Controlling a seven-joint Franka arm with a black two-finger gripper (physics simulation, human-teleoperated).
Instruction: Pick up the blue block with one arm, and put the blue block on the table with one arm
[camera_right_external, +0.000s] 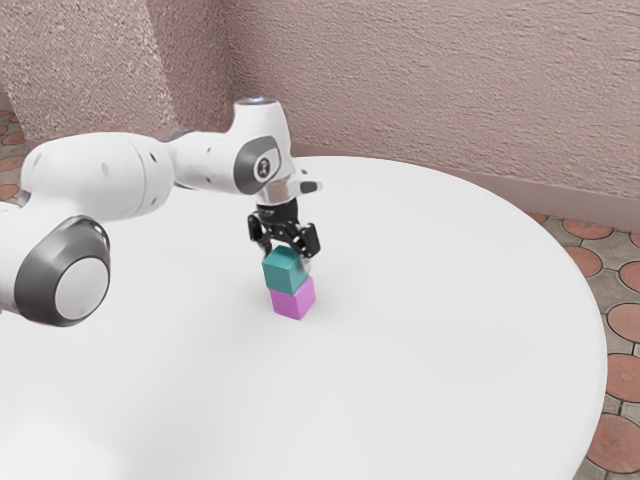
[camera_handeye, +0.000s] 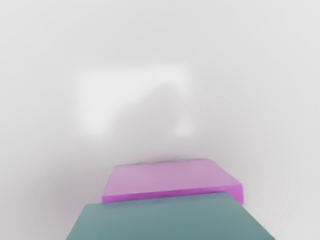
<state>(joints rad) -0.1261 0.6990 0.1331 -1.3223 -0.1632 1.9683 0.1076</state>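
My gripper (camera_right_external: 286, 252) points down at the teal-blue block (camera_right_external: 286, 270), right at its top, and the block partly covers the gripper's lower end. Whether it holds the block cannot be made out. Directly beneath the blue block is a magenta block (camera_right_external: 293, 299), which stands on the white table (camera_right_external: 420, 340). The blue block sits slightly off to the exterior view's left of the magenta one. In the wrist view, the blue block (camera_handeye: 167, 220) lies at the lower edge, overlapping part of the magenta block (camera_handeye: 170, 179).
The round white table (camera_handeye: 260, 90) extends around the two blocks, its curved rim toward the exterior view's right. Behind it rises a rough pinkish wall (camera_right_external: 430, 90). Reddish floor tiles (camera_right_external: 615, 440) lie beyond the rim.
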